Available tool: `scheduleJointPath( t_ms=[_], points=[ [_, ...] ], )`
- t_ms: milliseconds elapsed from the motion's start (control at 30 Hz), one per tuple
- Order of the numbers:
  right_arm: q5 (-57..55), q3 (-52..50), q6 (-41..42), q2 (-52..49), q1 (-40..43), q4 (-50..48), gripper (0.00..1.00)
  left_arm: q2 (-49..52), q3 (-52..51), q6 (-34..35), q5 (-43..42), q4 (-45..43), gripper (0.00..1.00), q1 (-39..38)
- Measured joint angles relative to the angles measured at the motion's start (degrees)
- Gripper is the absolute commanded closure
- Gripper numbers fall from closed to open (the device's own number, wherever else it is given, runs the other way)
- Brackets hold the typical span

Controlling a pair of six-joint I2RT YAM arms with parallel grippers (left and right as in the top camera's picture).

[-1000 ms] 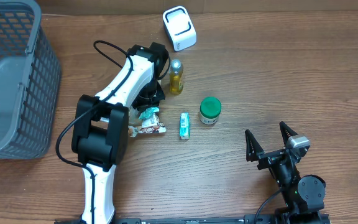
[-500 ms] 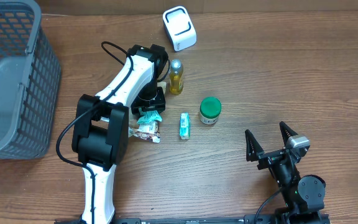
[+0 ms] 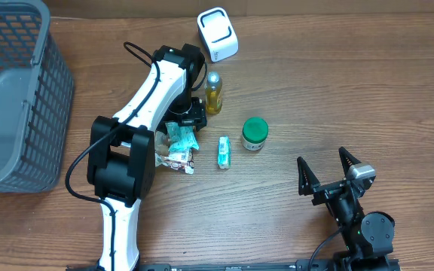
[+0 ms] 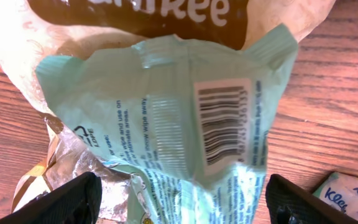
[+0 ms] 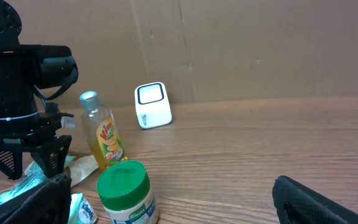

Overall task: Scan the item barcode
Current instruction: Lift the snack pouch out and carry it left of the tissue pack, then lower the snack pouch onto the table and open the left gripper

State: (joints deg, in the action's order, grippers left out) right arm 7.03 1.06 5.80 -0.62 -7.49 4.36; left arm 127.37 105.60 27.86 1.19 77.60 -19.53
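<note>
On the table [image 3: 368, 83], a basket [image 3: 21, 98] is set at the far left, well apart from everything else. A scanner [image 3: 218, 34] is placed near the far edge, around the middle. In front of it, a bottle [image 3: 213, 93] is stood upright. A jar [image 3: 255, 134] is stood to the right of the bottle and nearer the robot, and a slim packet [image 3: 224, 152] is laid just left of the jar. Further left a heap of packets [image 3: 178, 148] is found, with a barcoded packet [image 4: 185, 130] laid on a larger bag [image 4: 104, 25]. The left gripper [image 3: 187, 123] is positioned over this heap. The right gripper [image 3: 327, 173] is positioned at the front right, well apart from the items.
</note>
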Motion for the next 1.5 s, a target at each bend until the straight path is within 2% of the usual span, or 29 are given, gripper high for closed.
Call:
scheduleJointPath(
  t_ms=[167,333,367,467,667,1100,1300,1433,1500],
  points=[
    [0.02,0.00,0.00,0.00,0.00,0.02,0.00,0.00,0.00,-0.02,-0.15,0.52,0.24,0.02],
    [0.02,0.00,0.00,0.00,0.00,0.02,0.00,0.00,0.00,-0.39,-0.04,0.20,0.37,0.02],
    [0.02,0.00,-0.02,0.00,0.00,0.04,0.00,0.00,0.00,-0.48,0.07,0.13,0.41,0.02],
    [0.02,0.00,0.02,0.00,0.00,0.04,0.00,0.00,0.00,-1.18,0.11,0.17,0.64,0.02],
    [0.00,0.00,-0.02,0.00,0.00,0.02,0.00,0.00,1.25,-4.52,0.52,2.12,0.83,0.28],
    [0.00,0.00,-0.02,0.00,0.00,0.02,0.00,0.17,8.92,-9.03,2.93,10.10,0.90,4.42],
    [0.02,0.00,0.00,0.00,0.00,0.04,0.00,0.17,8.48,-9.03,4.20,8.55,0.89,4.72],
    [0.04,0.00,-0.02,0.00,-0.02,0.02,0.00,0.17,7.91,-9.53,3.93,8.15,0.74,3.39],
    [0.02,0.00,0.00,0.00,0.00,0.02,0.00,0.17,7.89,-9.94,3.76,8.37,0.61,2.99]
  ],
)
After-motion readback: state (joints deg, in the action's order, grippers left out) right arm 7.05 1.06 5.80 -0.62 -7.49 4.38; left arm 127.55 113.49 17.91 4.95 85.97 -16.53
